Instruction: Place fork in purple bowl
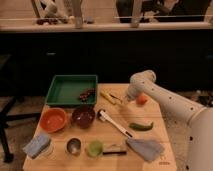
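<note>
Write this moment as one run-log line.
tool: shut, low beside fork | fork: lying by yellow stick | purple bowl: no fork inside | task: not done

Pincer (128, 98) beside the orange ball (142, 99), its tips hidden, fork (115, 98) too small to make out

The purple bowl (83, 116) is glossy and smooth, the small cup (74, 146) dull metal, the table (107, 136) matt pale wood. The gripper (126, 99), on a smooth white arm (170, 100), hangs closed over the table's far side.
</note>
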`<state>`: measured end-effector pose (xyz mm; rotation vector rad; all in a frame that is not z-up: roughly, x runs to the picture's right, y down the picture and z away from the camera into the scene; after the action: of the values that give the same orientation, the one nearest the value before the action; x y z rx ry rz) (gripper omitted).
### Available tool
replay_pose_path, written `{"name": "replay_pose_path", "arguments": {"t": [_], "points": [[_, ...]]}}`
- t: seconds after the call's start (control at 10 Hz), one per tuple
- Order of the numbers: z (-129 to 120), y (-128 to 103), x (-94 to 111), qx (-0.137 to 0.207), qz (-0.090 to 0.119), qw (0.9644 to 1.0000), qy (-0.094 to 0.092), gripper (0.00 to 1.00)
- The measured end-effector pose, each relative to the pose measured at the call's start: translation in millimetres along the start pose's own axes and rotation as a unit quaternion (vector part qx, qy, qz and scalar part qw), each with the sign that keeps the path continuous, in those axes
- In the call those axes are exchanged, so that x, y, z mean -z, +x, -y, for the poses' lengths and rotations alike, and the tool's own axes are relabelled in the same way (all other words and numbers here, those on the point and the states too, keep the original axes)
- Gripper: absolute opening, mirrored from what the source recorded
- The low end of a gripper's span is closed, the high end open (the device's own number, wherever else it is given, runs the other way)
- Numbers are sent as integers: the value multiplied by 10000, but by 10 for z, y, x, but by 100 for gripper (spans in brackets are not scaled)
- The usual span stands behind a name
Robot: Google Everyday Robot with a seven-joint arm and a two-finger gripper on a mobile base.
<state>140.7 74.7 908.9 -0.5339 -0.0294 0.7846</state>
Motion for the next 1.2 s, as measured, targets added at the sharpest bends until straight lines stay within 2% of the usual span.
{"name": "replay_pose_path", "arguments": {"t": [0.4, 0.7, 0.9, 1.2], "points": [[-77, -101, 163, 194, 213, 9995, 112, 0], [-133, -230, 490, 346, 512, 9977, 279, 0], [-190, -337, 786, 479, 762, 9950, 438, 0], [-289, -452, 1077, 672, 1064, 9900, 635, 0]]}}
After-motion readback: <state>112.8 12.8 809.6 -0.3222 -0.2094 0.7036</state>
